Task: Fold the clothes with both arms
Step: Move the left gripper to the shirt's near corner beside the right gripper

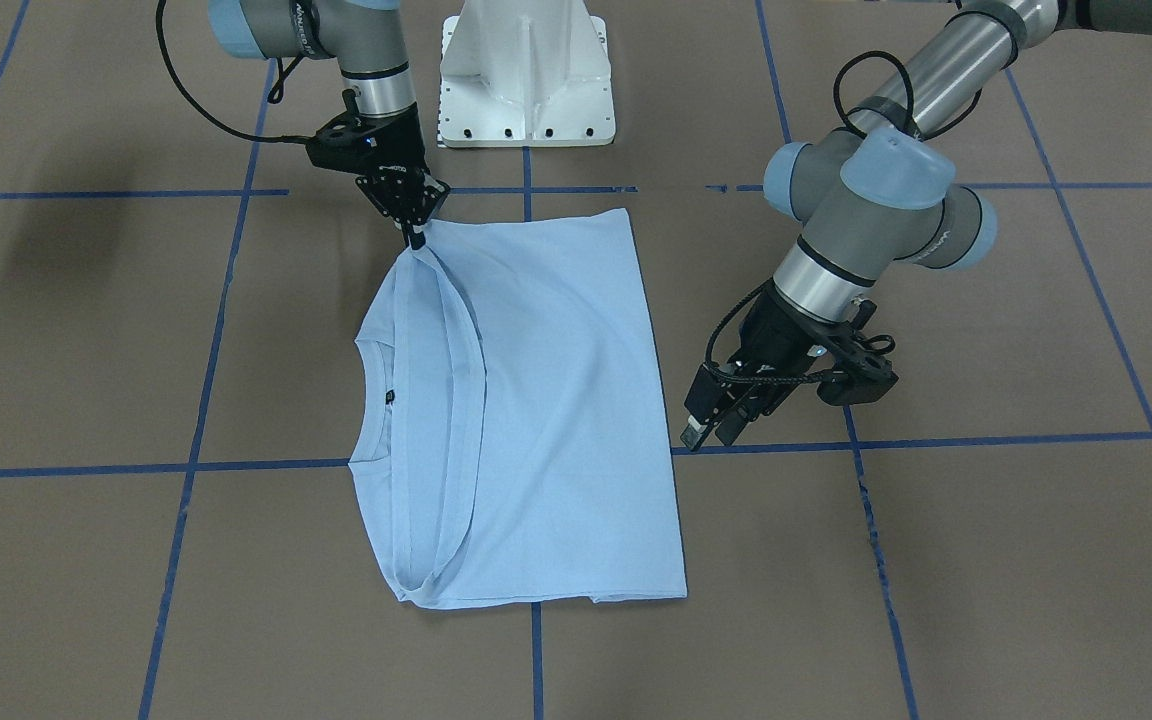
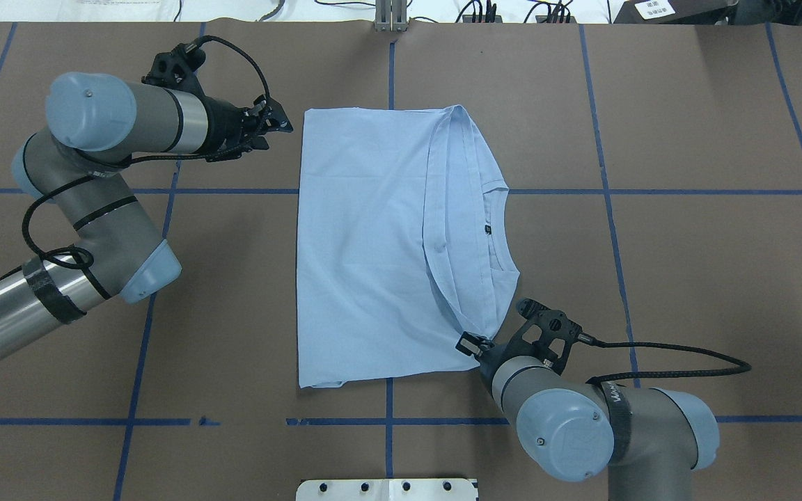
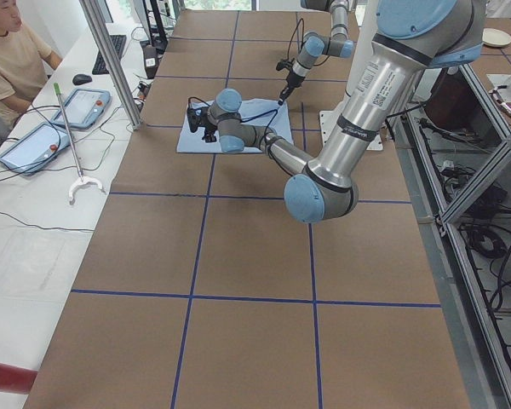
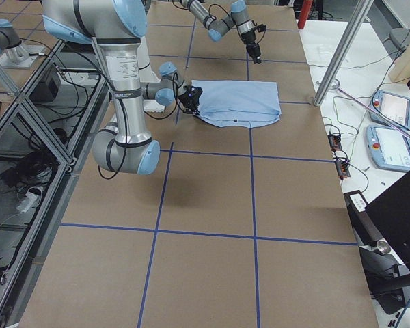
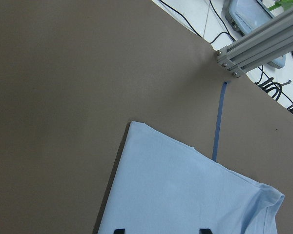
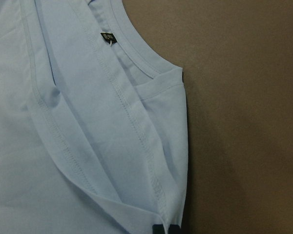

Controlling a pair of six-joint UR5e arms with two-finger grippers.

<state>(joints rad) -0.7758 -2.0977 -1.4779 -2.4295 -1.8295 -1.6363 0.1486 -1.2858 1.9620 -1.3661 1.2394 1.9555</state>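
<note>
The light blue T-shirt [image 1: 556, 400] lies folded on the brown table, also in the overhead view [image 2: 366, 243]. Its collar with the dark neck label [image 6: 106, 37] shows, and the chest print is hidden. My right gripper [image 1: 417, 238] is shut on the shirt's near corner by the folded hem, as the overhead view [image 2: 472, 344] and the right wrist view [image 6: 165, 229] show. My left gripper [image 1: 711, 425] is open and empty, off the shirt's far left corner [image 2: 279, 125]. Its fingertips stand wide apart in the left wrist view [image 5: 161, 230].
The white pedestal base [image 1: 526, 80] stands at the robot's side of the table. Blue tape lines [image 2: 603, 188] grid the brown surface. An operator [image 3: 8, 51] sits beyond the far edge with tablets [image 3: 81, 106] and an aluminium post [image 3: 111, 60].
</note>
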